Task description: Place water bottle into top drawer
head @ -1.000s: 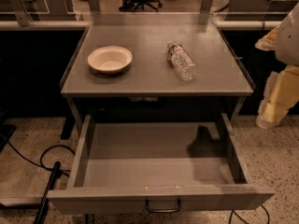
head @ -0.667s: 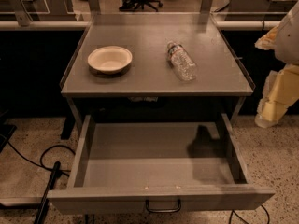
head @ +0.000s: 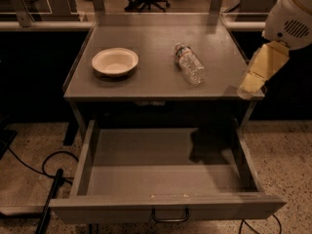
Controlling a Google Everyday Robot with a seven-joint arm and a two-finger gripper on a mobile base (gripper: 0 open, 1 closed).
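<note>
The grey metal worktop (head: 156,38) is seen from above, with the task's things resting on it. Below it, the wide shallow grey metal top drawer (head: 146,167) is pulled fully out, its flat front panel and dark wire handle (head: 170,216) nearest the camera; nothing is seen inside it. The opening step can therefore be judged as done.

At the right edge, the white robot arm (head: 291,13) is held above the worktop's right front corner, with the cream-coloured claw (head: 254,76) hanging just over that corner. Whether the claw is wide or narrow cannot be told; nothing is seen to be held by it.

The shallow white round bowl (head: 115,62) is set on the left of the worktop. The small clear crinkled plastic water bottle (head: 189,64) lies on its side right of centre, well apart from the bowl and not yet touched by the claw.

The grasp, the lift and the placing into the drawer are all judged to remain.
</note>
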